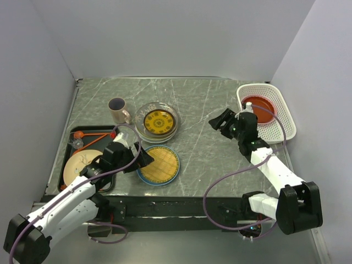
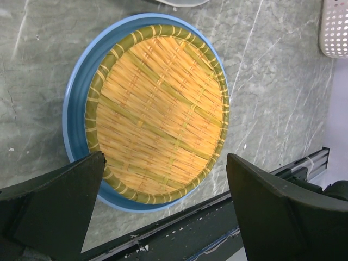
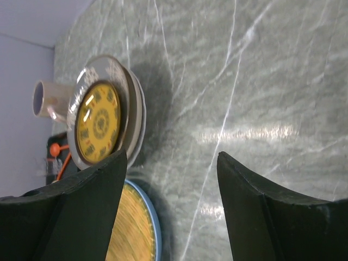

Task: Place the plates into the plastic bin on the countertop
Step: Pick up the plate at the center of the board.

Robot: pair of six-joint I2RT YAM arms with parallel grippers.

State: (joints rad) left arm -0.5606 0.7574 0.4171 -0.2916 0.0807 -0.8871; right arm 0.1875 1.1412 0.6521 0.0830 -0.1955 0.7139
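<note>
A blue plate with a yellow woven pattern [image 1: 158, 165] lies on the countertop [image 1: 198, 104] near the front. My left gripper [image 1: 137, 158] is open at its left edge; in the left wrist view [image 2: 166, 157] the plate [image 2: 152, 109] lies just beyond the spread fingers. A stack of plates with a yellow-patterned one on clear glass [image 1: 158, 122] sits behind it. The white plastic bin [image 1: 286, 118] at the back right holds a red plate [image 1: 259, 109]. My right gripper [image 1: 220, 124] is open and empty left of the bin, facing the stack [image 3: 103, 119].
A beige mug [image 1: 117, 110] stands left of the stack. A flat black tray [image 1: 74, 137] at the left edge holds a beige plate with branch motifs [image 1: 80, 165] and an orange utensil [image 1: 91, 133]. Walls close in the back and both sides.
</note>
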